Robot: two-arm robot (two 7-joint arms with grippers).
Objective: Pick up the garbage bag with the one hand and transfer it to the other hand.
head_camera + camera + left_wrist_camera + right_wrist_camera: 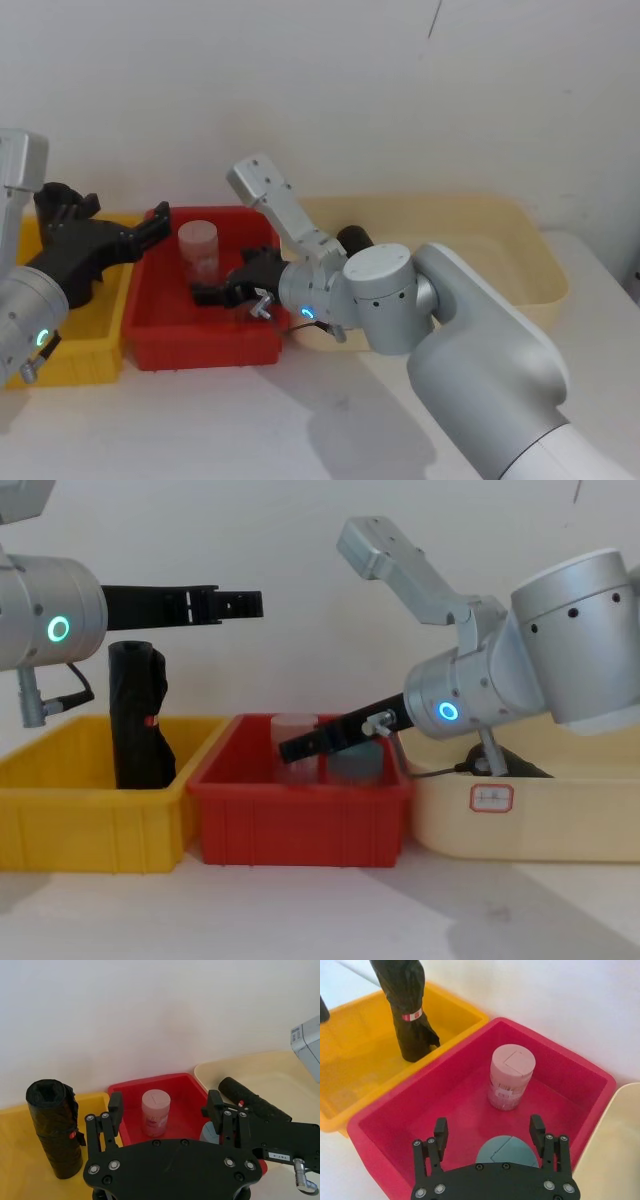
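Garbage bag (404,1007), a crinkled black roll with a red-and-white label, stands upright in the yellow bin (70,810). We see the left gripper (235,603) above it and the right gripper (490,1132) over the red bin (560,1075), by a pink jar (511,1077); both jaws open, empty.

The head view looks down over the red bin (205,325); the chest view faces it side-on from low. Both wrist views sit close behind their pincers, sharing that bin and its pink jar (511,1077).
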